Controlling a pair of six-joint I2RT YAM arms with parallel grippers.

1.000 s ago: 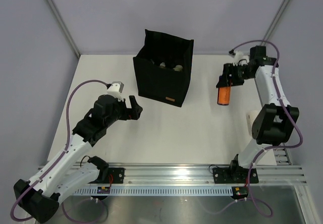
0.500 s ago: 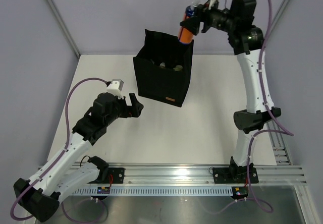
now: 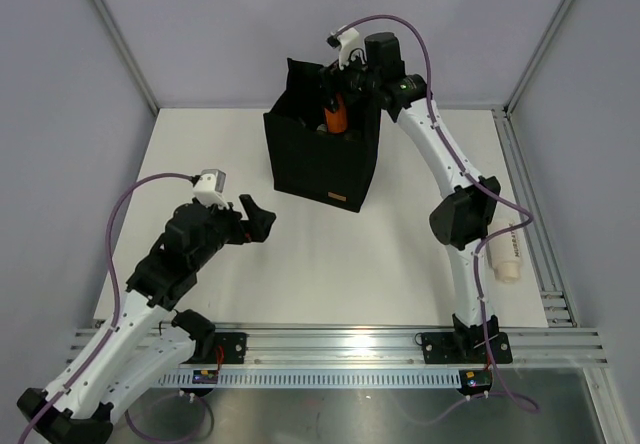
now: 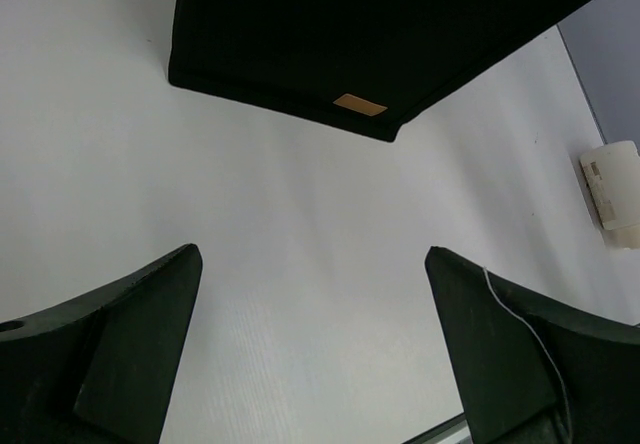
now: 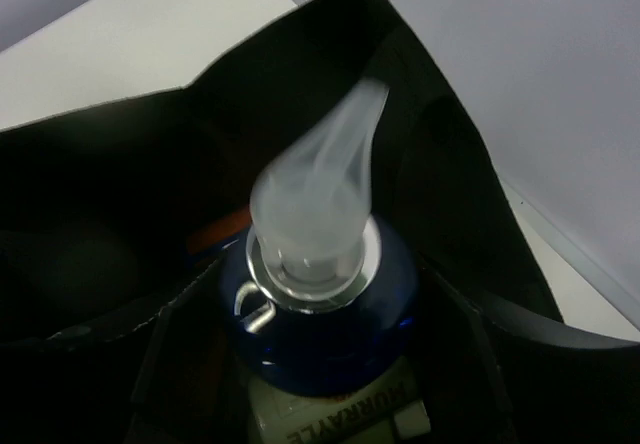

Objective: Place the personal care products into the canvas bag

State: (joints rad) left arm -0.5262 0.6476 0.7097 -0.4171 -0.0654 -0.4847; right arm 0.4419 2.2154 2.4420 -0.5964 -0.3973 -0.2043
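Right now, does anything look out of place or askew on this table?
One cream bottle lies on its side at the right edge of the table, far from the black bag. Nothing looks spilled or damaged.

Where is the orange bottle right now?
In the top view, the orange bottle is in the right gripper at the open top of the black bag, toward the back middle of the table.

On table, canvas bag far centre; pump bottle in its mouth; loose bottle right.
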